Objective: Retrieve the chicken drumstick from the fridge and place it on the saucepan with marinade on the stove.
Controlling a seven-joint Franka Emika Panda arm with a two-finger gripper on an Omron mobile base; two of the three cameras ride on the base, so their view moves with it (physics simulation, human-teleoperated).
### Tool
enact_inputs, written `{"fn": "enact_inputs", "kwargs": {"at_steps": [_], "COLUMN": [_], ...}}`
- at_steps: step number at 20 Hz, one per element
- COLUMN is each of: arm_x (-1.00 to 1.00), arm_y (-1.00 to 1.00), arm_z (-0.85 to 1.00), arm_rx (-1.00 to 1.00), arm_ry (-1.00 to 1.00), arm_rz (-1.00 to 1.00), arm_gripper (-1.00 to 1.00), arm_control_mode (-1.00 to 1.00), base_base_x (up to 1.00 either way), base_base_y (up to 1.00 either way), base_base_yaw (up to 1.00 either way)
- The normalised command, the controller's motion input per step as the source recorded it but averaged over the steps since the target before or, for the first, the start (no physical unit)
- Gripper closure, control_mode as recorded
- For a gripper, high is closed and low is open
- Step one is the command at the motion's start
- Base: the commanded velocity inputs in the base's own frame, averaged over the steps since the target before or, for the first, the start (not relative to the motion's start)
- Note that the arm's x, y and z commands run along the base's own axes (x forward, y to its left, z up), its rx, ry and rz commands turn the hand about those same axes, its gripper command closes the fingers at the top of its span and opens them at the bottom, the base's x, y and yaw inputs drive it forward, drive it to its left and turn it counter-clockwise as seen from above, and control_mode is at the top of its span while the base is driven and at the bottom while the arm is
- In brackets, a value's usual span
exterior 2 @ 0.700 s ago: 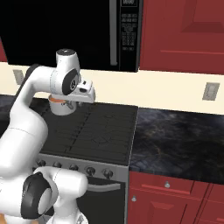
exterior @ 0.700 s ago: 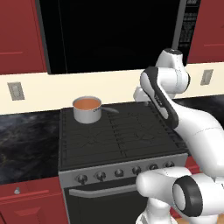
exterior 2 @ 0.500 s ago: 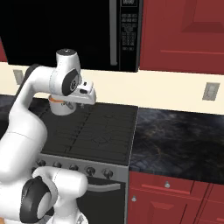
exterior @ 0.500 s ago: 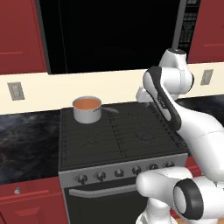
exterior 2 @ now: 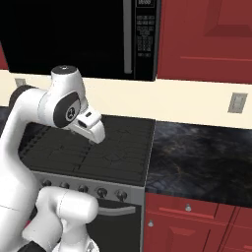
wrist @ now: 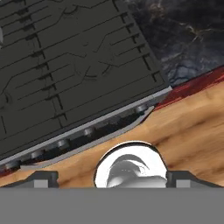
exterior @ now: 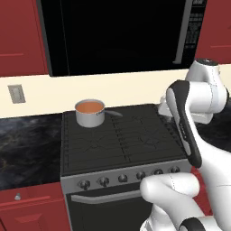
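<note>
Stove (exterior: pixel 122 140) with saucepan (exterior: pixel 90 113) of marinade (exterior: pixel 89 107): your gripper is open and empty; retrieval step seemingly pending, so next locate the fridge.

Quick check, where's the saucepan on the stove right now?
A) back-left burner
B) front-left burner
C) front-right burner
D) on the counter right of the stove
A: in the left base view the saucepan of orange-red marinade sits at the back-left corner of the stove, its handle pointing right.
</note>
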Motion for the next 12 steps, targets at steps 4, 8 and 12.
{"fn": "enact_inputs", "kwargs": {"at_steps": [4, 8, 12], "arm_x": [-0.46, -0.19, -0.39], "arm_y": [0.15, 0.11, 0.00], "arm_z": [-0.05, -0.18, -0.23], "arm_rx": [-0.03, -0.06, 0.00], "arm_ry": [0.27, 0.34, 0.11], "arm_rz": [-0.13, 0.13, 0.30], "arm_gripper": [-1.00, -1.00, -1.00], "arm_control_mode": [-1.00, -1.00, -1.00], "base_base_x": [0.00, 0.00, 0.00], "base_base_y": [0.00, 0.00, 0.00], "base_base_yaw": [0.00, 0.00, 0.00]}}
